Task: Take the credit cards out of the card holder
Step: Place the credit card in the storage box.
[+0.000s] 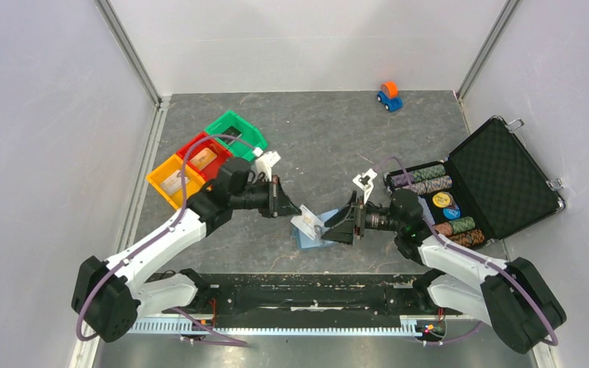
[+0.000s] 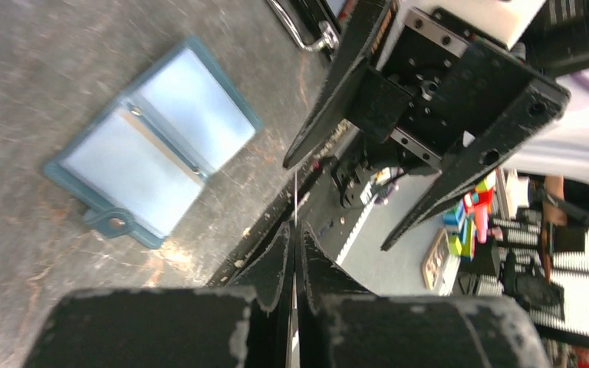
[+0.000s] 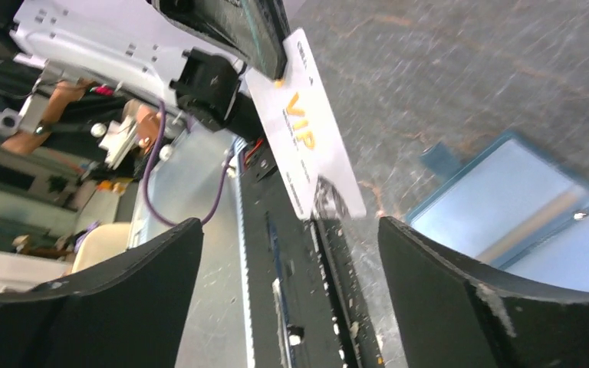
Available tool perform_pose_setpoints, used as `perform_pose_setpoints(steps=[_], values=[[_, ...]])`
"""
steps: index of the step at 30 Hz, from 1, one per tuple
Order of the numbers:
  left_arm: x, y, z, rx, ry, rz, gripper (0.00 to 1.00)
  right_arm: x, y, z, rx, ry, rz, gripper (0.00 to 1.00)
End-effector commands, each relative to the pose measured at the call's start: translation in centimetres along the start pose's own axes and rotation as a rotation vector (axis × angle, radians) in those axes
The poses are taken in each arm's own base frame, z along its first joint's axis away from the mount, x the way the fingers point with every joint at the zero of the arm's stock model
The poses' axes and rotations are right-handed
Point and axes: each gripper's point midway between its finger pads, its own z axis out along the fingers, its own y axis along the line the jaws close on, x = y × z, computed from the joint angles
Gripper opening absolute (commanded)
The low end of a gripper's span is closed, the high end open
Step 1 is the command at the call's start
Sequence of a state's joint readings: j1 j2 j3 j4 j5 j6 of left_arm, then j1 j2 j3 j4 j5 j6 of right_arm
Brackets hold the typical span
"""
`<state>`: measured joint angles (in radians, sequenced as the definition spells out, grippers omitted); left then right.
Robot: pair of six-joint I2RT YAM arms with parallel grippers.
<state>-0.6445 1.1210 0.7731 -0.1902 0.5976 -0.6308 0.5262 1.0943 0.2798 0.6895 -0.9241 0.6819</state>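
Note:
The card holder (image 1: 307, 241), an open blue wallet, lies flat on the table between the arms. It also shows in the left wrist view (image 2: 157, 146) and the right wrist view (image 3: 521, 215). My left gripper (image 1: 293, 208) is shut on a white credit card (image 1: 307, 224) and holds it above the wallet. In the left wrist view my left gripper (image 2: 294, 226) grips the card (image 2: 294, 201) edge-on. The right wrist view shows the card (image 3: 307, 146) marked "VIP". My right gripper (image 1: 337, 230) is open and empty beside the card, its fingers wide apart (image 3: 290, 222).
Green (image 1: 236, 132), red (image 1: 203, 156) and yellow (image 1: 175, 180) bins stand at the left, with flat pale items in the red and yellow ones. An open black case (image 1: 498, 176) with poker chips stands at the right. A toy car (image 1: 388, 96) sits far back.

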Motion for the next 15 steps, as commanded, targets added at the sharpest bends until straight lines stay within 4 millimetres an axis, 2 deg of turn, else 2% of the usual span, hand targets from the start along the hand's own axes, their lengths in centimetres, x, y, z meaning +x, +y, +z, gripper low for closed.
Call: perform_pose_setpoints(steps=[1, 3, 7, 10, 15], values=[[-3.4, 0.6, -2.2, -0.036, -0.159, -0.023, 0.02, -3.2, -0.6, -0.2, 0.103, -0.114, -0.061, 0.92], [-4.8, 2.2, -3.6, -0.110, -0.231, -0.039, 0.02, -3.5, -0.8, -0.4, 0.132, -0.133, -0.069, 0.98], [-7.7, 7.3, -6.8, -0.309, -0.387, -0.145, 0.02, -3.8, -1.2, -0.7, 0.167, -0.150, -0.081, 0.98], [-9.6, 10.6, -9.6, -0.387, -0.474, -0.249, 0.02, -3.6, -1.5, -0.8, 0.186, -0.149, -0.086, 0.98], [-13.2, 15.9, -16.3, -0.531, -0.679, -0.353, 0.02, -2.9, -1.9, -0.7, 0.182, -0.121, -0.078, 0.98]])
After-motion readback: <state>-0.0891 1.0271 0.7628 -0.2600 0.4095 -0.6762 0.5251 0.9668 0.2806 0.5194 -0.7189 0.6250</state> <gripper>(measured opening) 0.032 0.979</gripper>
